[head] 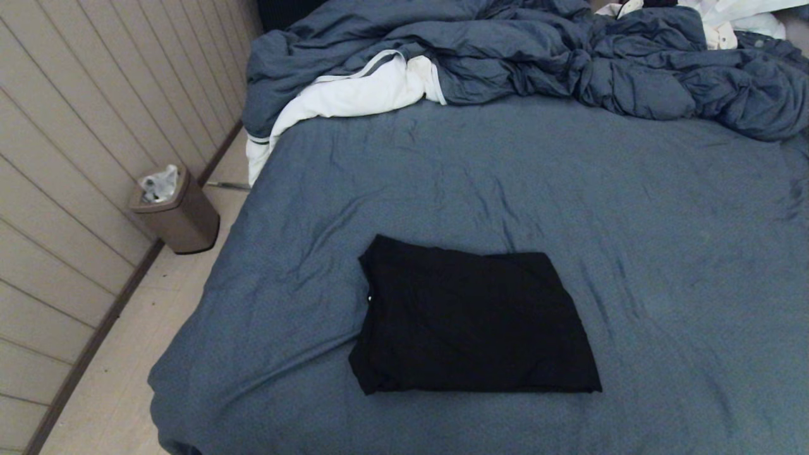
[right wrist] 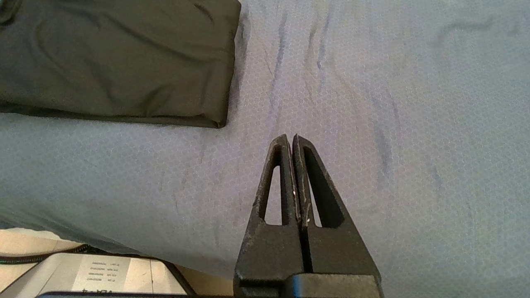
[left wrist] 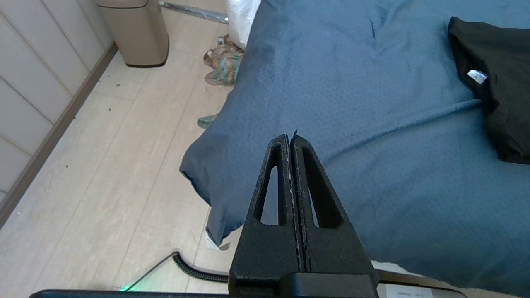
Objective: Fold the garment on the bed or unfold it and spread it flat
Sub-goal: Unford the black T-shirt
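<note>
The black garment point(head: 471, 316) lies folded into a neat rectangle on the bed point(head: 663, 221), near its front edge; its moon print and lettering are hidden inside the fold. Neither arm shows in the head view. In the left wrist view my left gripper point(left wrist: 290, 136) hangs shut and empty above the bed's front left corner, with the garment point(left wrist: 497, 87) and its white neck tag off to one side. In the right wrist view my right gripper point(right wrist: 290, 138) is shut and empty over bare sheet, a short way from the garment's folded corner point(right wrist: 124, 58).
A rumpled blue-grey duvet point(head: 537, 57) and a white cloth with grey trim point(head: 354, 95) are piled at the bed's far end. A brown waste bin point(head: 177, 212) stands on the floor by the panelled wall. Crumpled fabric point(left wrist: 221, 62) lies on the floor beside the bed.
</note>
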Available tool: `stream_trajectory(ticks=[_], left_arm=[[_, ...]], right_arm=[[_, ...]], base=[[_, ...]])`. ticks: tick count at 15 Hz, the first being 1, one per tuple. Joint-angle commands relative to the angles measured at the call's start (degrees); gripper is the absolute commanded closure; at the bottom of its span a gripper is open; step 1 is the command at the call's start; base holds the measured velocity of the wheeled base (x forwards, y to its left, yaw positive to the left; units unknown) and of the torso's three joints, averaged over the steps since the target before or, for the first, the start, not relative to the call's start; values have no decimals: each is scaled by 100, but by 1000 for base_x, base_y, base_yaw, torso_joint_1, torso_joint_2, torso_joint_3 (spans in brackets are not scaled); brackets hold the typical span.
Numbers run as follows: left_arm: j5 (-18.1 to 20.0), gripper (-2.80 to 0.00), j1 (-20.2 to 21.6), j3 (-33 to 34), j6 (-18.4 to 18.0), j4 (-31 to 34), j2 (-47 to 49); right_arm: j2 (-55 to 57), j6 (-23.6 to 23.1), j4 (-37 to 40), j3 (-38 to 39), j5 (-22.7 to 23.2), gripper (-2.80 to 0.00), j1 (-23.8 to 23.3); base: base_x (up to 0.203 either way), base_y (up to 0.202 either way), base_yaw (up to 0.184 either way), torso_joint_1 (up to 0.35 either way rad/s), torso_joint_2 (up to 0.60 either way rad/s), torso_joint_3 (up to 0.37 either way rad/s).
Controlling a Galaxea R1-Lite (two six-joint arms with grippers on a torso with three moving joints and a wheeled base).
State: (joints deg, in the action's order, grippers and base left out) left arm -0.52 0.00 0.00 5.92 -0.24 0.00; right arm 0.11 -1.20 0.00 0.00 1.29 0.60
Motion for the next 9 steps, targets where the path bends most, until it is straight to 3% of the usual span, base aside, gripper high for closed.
stream_trajectory(ticks=[1, 9], left_arm=[[0, 0, 0, 0, 5, -2, 9], [0, 0, 0, 0, -2, -2, 9]], right_arm=[[7, -3, -3, 0, 3, 0, 2], [7, -3, -3, 0, 3, 0, 2]], base=[[0, 0, 0, 0, 0, 0], [0, 0, 0, 0, 0, 0]])
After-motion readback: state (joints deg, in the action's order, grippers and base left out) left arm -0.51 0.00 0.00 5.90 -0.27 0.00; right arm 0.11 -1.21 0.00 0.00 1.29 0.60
